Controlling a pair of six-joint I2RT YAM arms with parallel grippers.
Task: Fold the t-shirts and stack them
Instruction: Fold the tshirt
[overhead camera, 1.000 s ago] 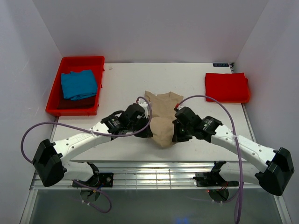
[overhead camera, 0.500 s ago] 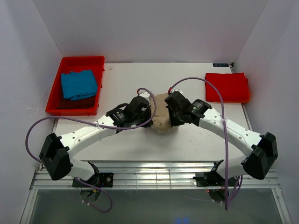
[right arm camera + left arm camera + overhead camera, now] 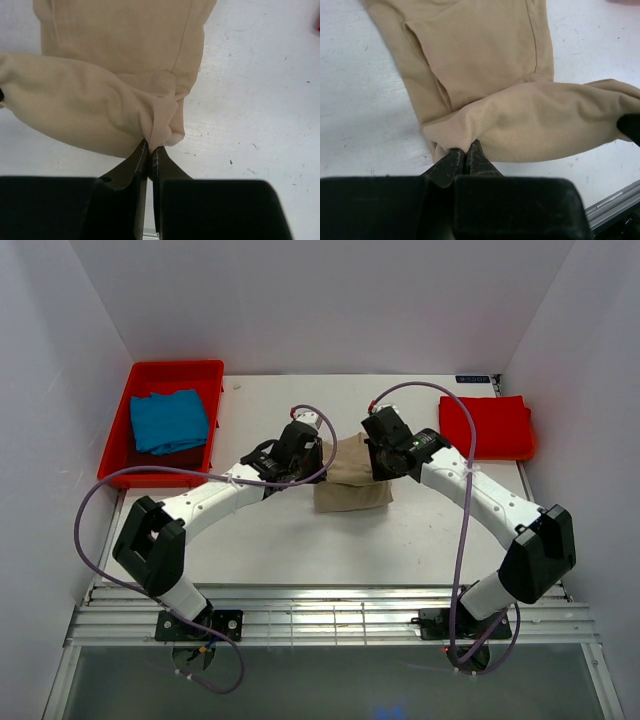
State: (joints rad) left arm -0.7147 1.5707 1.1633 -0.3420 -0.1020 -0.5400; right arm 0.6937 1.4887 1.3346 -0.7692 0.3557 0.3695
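since one second ago: tan t-shirt (image 3: 350, 490) had its near end carried toward the far side and doubled over, so it is now shorter, mid-counter (image 3: 270, 535). left to right: red tray (image 3: 118, 455) holding the blue t-shirt (image 3: 168, 420); left end effector (image 3: 465, 155) pinched tight on the tan fold; right end effector (image 3: 150, 150) pinched on the fold's other end; red t-shirt (image 3: 485, 427) folded, far right. count: at least four t-shirts, one tray, two end effectors.

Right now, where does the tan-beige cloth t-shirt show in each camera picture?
Top external: tan-beige cloth t-shirt, middle of the white table.
Left wrist: fills the upper frame, edge pinched in the left gripper.
Right wrist: upper left, edge pinched in the right gripper.
Shared landmark: the white table under it.
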